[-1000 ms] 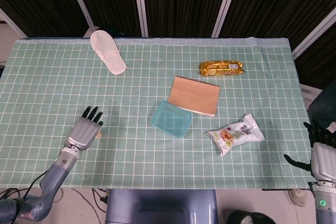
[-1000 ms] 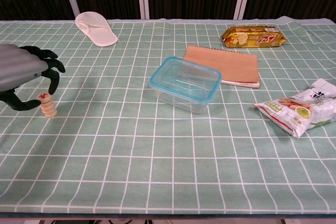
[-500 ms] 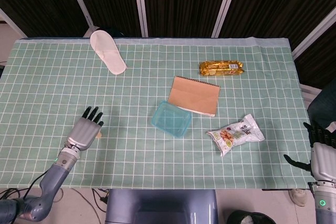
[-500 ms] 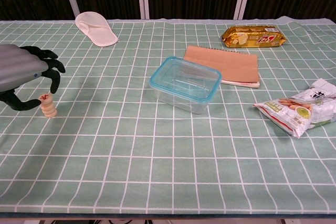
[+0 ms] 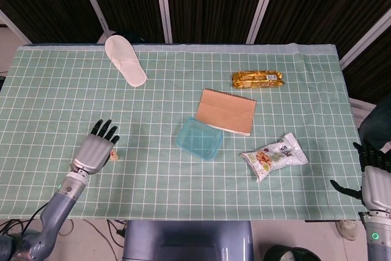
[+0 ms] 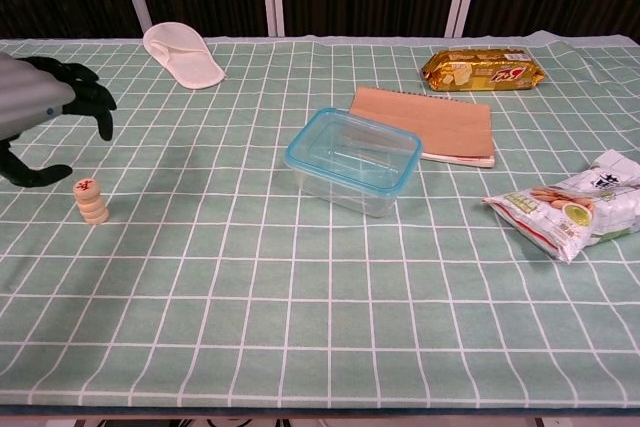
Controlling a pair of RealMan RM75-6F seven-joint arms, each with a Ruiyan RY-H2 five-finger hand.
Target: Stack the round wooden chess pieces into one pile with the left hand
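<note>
Left hand (image 6: 40,112) hangs near the table's left edge, fingers spread and curved, holding nothing. Just beside it stands the little stack of round pale wooden chess pieces (image 6: 91,201), red mark on top, not touched by the fingers. Right hand (image 5: 374,178) sits off the table's right edge, fingers apart and empty. The table wears a green cloth with a white grid (image 6: 300,287). Dark slatted panels with white posts (image 5: 214,4) run behind its far edge.

chess pieces (image 6: 91,201) stacked left of the container (image 6: 353,159), notebook (image 6: 428,124) behind it.
</note>
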